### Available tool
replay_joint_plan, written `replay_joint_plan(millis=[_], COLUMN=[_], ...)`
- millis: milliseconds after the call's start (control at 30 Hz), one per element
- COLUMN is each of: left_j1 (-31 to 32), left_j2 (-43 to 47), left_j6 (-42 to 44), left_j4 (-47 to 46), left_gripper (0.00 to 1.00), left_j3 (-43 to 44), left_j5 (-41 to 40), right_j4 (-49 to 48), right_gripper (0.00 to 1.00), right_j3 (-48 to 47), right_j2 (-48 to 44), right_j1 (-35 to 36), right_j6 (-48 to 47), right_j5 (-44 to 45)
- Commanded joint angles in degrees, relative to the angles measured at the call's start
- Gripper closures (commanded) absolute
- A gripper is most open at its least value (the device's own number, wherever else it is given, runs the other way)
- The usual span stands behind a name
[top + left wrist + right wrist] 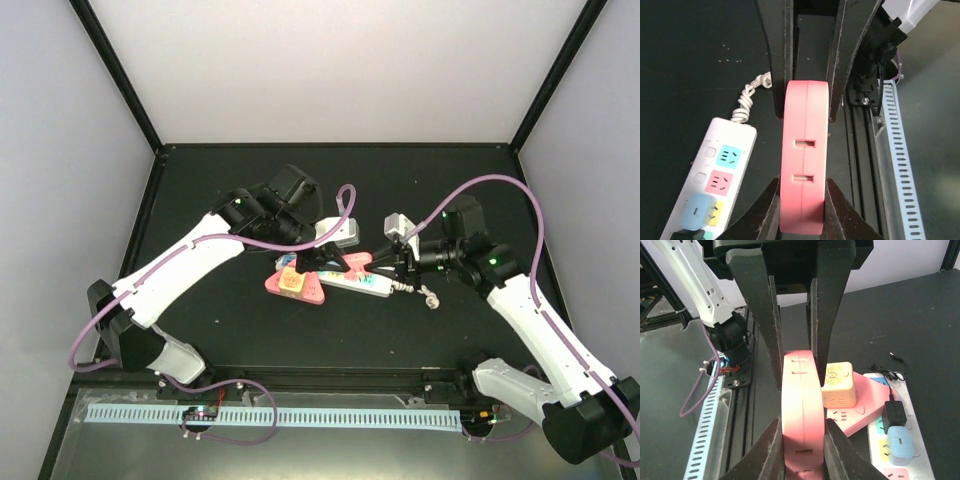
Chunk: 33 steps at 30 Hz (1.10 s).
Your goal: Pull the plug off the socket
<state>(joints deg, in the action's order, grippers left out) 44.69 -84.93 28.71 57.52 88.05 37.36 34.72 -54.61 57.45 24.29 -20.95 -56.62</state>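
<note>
The white power strip (365, 285) lies mid-table with coloured outlets; it also shows in the left wrist view (715, 170) and the right wrist view (873, 460). A light blue plug (901, 446) and a black adapter (894, 412) sit in the strip. A flat pink adapter (350, 262) is held on edge above the table between both grippers. My left gripper (801, 200) is shut on one end of it. My right gripper (803, 440) is shut on the other end. A yellow cube plug (839, 385) sits on a second pink triangular adapter (865, 410) that rests partly on the strip.
The strip's short coiled white cord (747, 97) trails off its end. A thin black wire (887, 372) lies behind the strip. A perforated white rail (300, 415) and black frame run along the table's near edge, close to the grippers in both wrist views.
</note>
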Motion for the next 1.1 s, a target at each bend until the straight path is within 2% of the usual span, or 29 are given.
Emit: replay_joint_plan(millis=[0, 33, 167, 400, 500, 567, 700, 1067], left_j1=[-0.2, -0.19, -0.75, -4.03, -5.08, -5.41, -5.86, -6.88], left_j2=[-0.19, 0.03, 1.95, 5.05, 5.83, 6.12, 6.19, 4.89], left_j6=[0.08, 0.17, 0.69, -0.66, -1.57, -2.08, -3.58, -7.57], left_j4=[1.34, 1.34, 1.58, 1.46, 0.75, 0.3, -0.82, -4.4], left_gripper=[0.95, 0.98, 0.99, 0.99, 0.99, 0.98, 0.98, 0.98], left_j3=[2.65, 2.4, 0.56, -0.95, -1.6, -1.63, -1.39, -2.17], left_j5=[1.97, 2.07, 2.96, 8.33, 11.89, 13.34, 15.71, 17.17], right_j4=[-0.79, -0.28, 1.82, -3.88, -7.24, -9.62, -12.34, -13.13], right_gripper=[0.75, 0.64, 0.46, 0.17, 0.15, 0.1, 0.08, 0.05], right_j3=[0.32, 0.1, -0.52, 4.18, 5.15, 5.26, 4.49, 2.44], right_j2=[-1.0, -1.03, -1.24, -2.38, -1.92, -1.24, -0.64, -0.08], right_j1=[-0.12, -0.17, -1.07, -1.3, -1.29, -1.06, -0.37, 0.64], right_j6=[-0.01, 0.28, -1.75, -1.4, -0.48, 1.19, 3.8, 6.8], right_j5=[-0.85, -0.75, 1.41, 4.63, 6.7, 8.54, 9.15, 3.22])
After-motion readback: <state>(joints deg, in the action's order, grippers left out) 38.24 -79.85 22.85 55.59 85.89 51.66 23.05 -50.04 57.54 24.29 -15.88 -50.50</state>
